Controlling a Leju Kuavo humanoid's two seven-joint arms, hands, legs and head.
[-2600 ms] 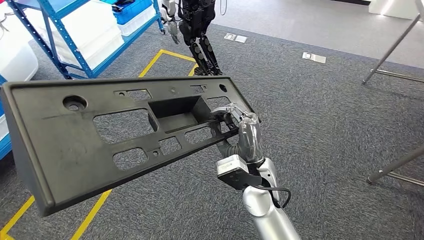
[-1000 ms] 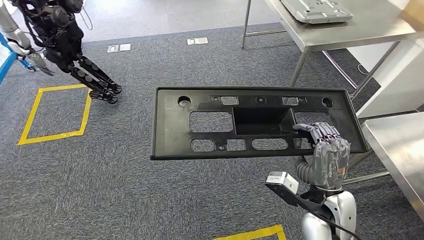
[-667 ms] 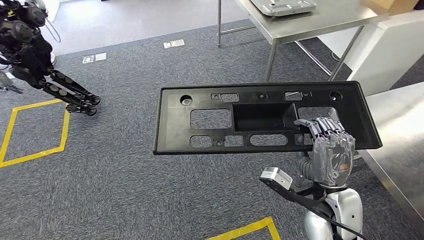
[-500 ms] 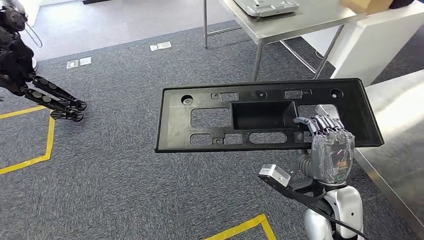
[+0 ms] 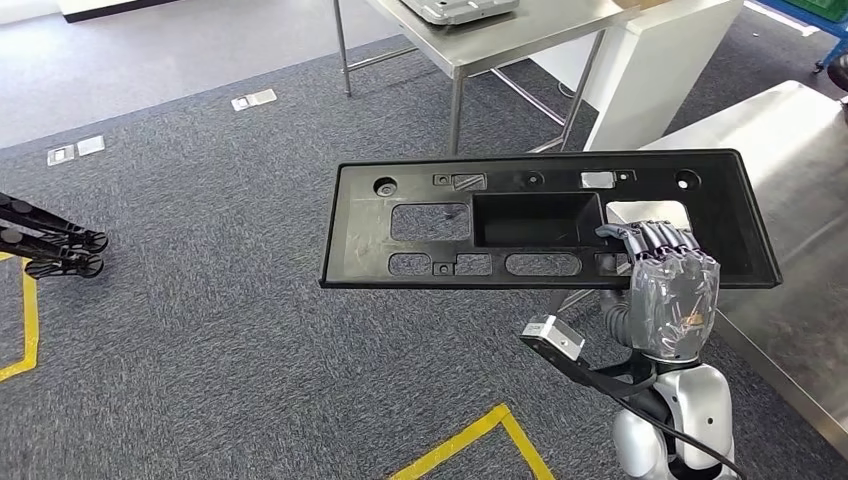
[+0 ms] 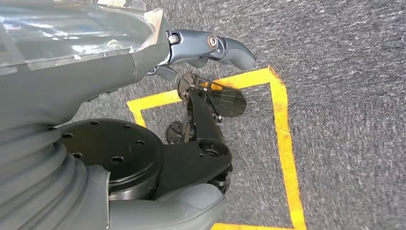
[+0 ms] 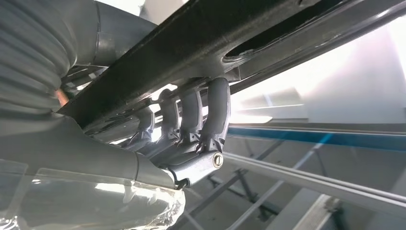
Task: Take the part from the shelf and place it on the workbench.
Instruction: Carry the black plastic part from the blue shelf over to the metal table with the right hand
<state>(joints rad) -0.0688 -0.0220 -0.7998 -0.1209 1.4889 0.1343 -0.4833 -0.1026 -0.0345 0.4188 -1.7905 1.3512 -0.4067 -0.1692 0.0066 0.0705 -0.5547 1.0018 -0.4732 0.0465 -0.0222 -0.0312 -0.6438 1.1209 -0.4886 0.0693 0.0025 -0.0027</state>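
The part (image 5: 360, 235) is a long flat black plastic panel with several cut-outs and a square recess in the middle. I hold it level above the carpet, in front of me. My right hand (image 5: 665, 285) grips its near edge toward the right end, fingers hooked over the rim. In the right wrist view the dark fingers (image 7: 191, 110) curl around the panel's edge (image 7: 201, 43). The steel workbench (image 5: 800, 150) lies to the right, its corner under the panel's right end. My left hand (image 6: 143, 48) hangs over the floor and holds nothing.
A second steel table (image 5: 520, 30) with a grey metal plate (image 5: 455, 8) stands ahead, beside a white cabinet (image 5: 650, 70). Yellow tape lines (image 5: 480, 440) mark the grey carpet. The black feet of another robot (image 5: 50, 245) stand at the far left.
The whole view has swung right: the shelf is gone, and the steel tables and workbench have come in. The panel has stayed in my right hand.
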